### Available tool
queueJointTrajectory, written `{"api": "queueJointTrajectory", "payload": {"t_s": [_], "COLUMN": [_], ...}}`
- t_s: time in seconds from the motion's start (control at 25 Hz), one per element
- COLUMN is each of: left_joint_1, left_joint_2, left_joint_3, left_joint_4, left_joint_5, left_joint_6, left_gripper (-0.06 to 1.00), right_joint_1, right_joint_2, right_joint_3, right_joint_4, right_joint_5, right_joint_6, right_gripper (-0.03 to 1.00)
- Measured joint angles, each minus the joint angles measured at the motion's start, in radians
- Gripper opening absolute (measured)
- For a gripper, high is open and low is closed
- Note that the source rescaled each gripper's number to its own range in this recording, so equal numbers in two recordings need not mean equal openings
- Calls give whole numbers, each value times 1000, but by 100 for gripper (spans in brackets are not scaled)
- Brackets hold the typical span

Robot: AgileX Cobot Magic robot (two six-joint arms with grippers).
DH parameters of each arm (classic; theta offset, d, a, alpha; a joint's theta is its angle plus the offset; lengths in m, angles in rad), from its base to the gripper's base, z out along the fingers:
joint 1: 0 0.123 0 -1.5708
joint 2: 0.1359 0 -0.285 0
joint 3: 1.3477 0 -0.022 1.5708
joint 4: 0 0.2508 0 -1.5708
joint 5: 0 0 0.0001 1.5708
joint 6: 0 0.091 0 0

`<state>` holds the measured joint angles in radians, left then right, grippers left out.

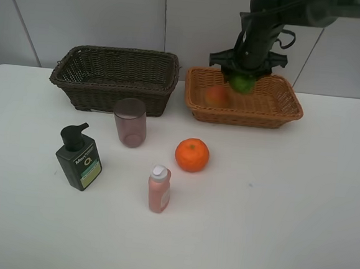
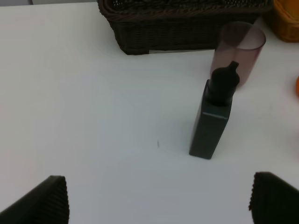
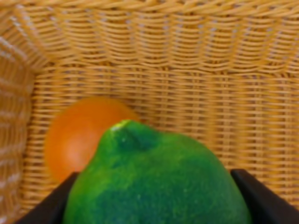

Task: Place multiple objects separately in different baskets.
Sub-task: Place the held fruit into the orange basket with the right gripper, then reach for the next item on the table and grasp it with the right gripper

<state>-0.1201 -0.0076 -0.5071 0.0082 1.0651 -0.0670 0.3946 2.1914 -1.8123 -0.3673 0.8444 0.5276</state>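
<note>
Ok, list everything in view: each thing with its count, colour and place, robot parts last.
dark basket: 1, dark brown wicker, back of the table, left of centre
tan basket: 1, light orange wicker, right of the dark basket
peach: 1, orange-red, inside the tan basket
green fruit: 1, green, held over the tan basket
cup: 1, translucent mauve, upright in front of the dark basket
pump bottle: 1, dark green, left of the cup, nearer the front
pink bottle: 1, pink with white cap, front centre
orange: 1, orange, centre
table: 1, white
left gripper: 1, black, open, empty, above the table
right gripper: 1, black, shut on the green fruit
</note>
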Motion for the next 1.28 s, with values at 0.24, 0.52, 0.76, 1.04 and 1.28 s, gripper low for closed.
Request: {"api": "queueJointTrajectory", "payload": {"t_s": [0.24,0.52,0.76,1.04,1.28], "left_joint_1": [0,0,0,0,0], "left_joint_2": [0,0,0,0,0], "left_joint_3": [0,0,0,0,0], "left_joint_4": [0,0,0,0,0], "left_joint_5": [0,0,0,0,0], "left_joint_6": [0,0,0,0,0], "left_gripper": [100,100,100,100,100], "right_joint_1": [-27,-55,-58,-58,-45], "right_joint_2": [79,97,97,82,-5], "right_joint_3": [0,0,0,0,0], "right_joint_4": [-6,-6,-6,-5,36], "right_joint_5": [-42,-50,-43,11,120], "right_joint_6": [0,0,0,0,0], "right_gripper": [3,9,92,97,99]}}
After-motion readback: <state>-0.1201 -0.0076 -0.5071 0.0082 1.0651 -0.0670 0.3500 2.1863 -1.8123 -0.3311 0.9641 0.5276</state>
